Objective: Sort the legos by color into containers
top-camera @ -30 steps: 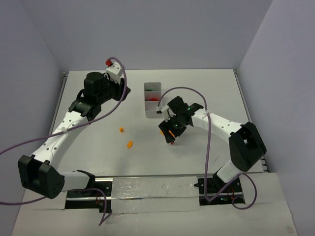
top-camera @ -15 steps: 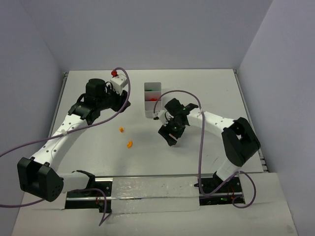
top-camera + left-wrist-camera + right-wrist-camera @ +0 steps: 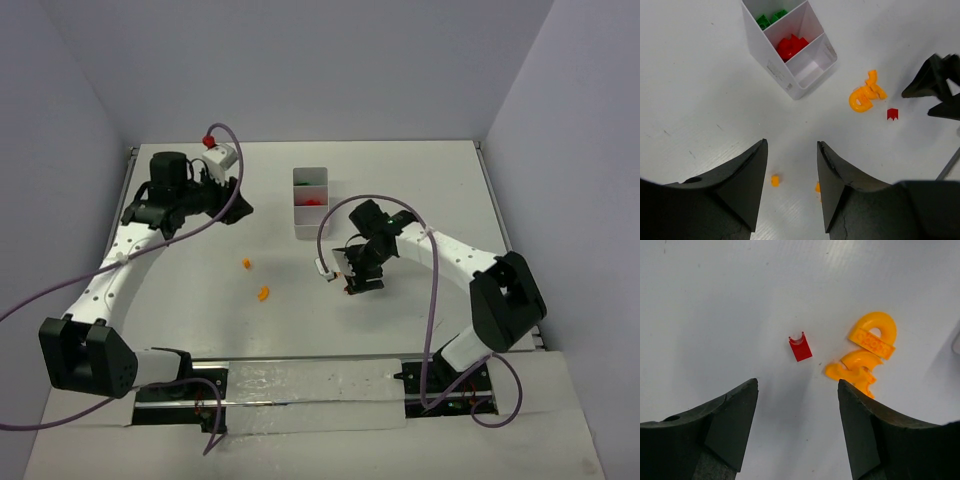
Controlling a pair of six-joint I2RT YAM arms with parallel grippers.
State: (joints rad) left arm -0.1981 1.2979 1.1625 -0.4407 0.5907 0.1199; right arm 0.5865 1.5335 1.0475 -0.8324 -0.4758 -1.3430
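The containers are one white tray (image 3: 781, 75) (image 3: 309, 226) with three compartments: green legos (image 3: 771, 20) in the far one, red legos (image 3: 790, 46) in the middle one, and nothing in the near one. My left gripper (image 3: 791, 145) (image 3: 236, 203) hangs open and empty above the table, left of the tray. Below it lies a tiny orange lego (image 3: 774, 180), and another orange piece (image 3: 817, 187) shows beside its right finger. My right gripper (image 3: 797, 383) (image 3: 358, 272) is open and empty just short of a red lego (image 3: 800, 348). Curved orange legos (image 3: 872, 335) lie to the right of that piece.
Two orange pieces (image 3: 246, 264) (image 3: 262, 294) lie on the white table between the arms. The black fingers (image 3: 940, 90) of the right gripper show at the right edge of the left wrist view, close to the orange cluster (image 3: 867, 93) and the red piece (image 3: 892, 114).
My left arm has swung back to the left, away from the tray, and its jaws have widened a little. My right wrist has turned and shifted slightly right over the red and orange pieces.
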